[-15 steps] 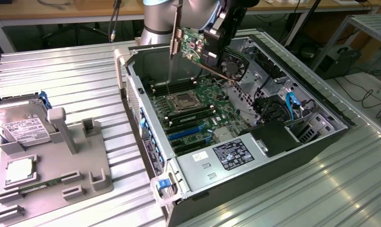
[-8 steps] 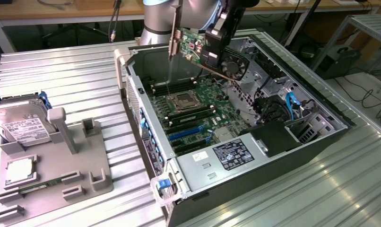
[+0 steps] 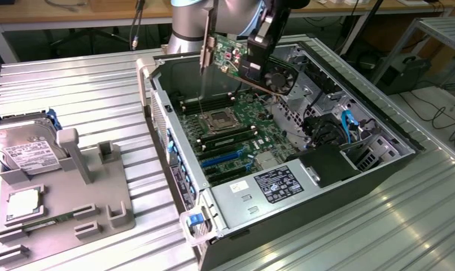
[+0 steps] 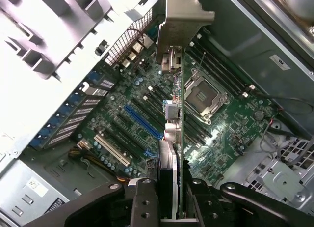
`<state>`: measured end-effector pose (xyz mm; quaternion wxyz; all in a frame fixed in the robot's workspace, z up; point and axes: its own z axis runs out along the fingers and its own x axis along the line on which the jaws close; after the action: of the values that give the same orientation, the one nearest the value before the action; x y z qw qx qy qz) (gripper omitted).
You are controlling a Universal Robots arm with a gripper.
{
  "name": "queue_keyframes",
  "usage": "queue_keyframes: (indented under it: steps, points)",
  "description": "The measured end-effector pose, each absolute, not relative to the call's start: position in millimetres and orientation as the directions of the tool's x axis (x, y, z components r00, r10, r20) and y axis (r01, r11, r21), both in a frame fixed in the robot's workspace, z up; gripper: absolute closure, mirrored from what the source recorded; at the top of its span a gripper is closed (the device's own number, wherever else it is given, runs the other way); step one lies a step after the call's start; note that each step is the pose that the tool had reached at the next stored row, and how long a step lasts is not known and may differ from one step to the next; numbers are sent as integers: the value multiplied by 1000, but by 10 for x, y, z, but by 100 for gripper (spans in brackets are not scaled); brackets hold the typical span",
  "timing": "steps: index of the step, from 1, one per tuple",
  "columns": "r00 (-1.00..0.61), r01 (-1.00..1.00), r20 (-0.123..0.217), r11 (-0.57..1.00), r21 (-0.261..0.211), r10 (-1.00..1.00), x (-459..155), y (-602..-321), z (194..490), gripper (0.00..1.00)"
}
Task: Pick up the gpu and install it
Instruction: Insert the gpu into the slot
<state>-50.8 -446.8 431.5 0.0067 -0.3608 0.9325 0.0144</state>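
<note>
Clamping gpu (image 3: 231,56): end effector (image 4: 170,192) half-closed.

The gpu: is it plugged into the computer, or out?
Out. The gripper holds the gpu in the air above the open case, well clear of the motherboard's blue slot.

Ribbed metal tabletop (image 3: 84,84); wooden bench (image 3: 31,12) behind; cables (image 3: 441,116) on floor (image 3: 419,104).

gpu (image 3: 236,58) above motherboard (image 3: 243,127); motherboard in case (image 3: 161,116) — case on table (image 3: 92,84)
</note>
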Motion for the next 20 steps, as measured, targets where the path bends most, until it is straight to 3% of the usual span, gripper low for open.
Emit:
queue_keyframes:
  steps: [20]
  points:
    - [-615,-789,-23,614,22,-789,-509,-4468,4315,73]
